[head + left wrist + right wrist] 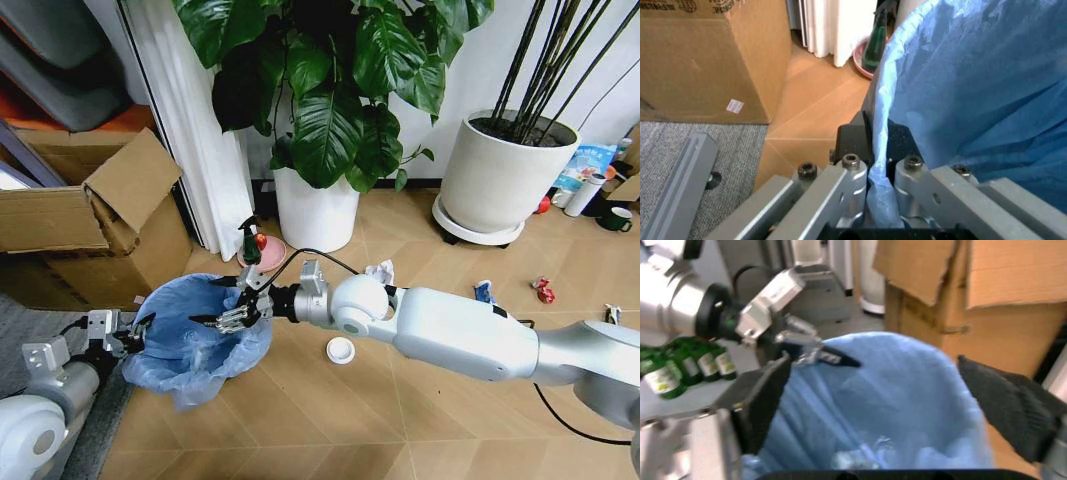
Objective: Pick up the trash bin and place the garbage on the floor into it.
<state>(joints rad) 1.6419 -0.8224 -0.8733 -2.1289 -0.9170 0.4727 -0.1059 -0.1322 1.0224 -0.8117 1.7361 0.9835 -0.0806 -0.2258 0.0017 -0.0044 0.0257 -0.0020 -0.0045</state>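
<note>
trash bin [200,335] — rim pinched by the closed left gripper [135,335]; right gripper [228,300] held spread, empty, directly over its mouth.

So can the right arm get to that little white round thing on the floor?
Probably yes. The white disc lies on bare floor just beside the right arm, nothing on top of it, and the right pincer is open over the trash bin.
</note>
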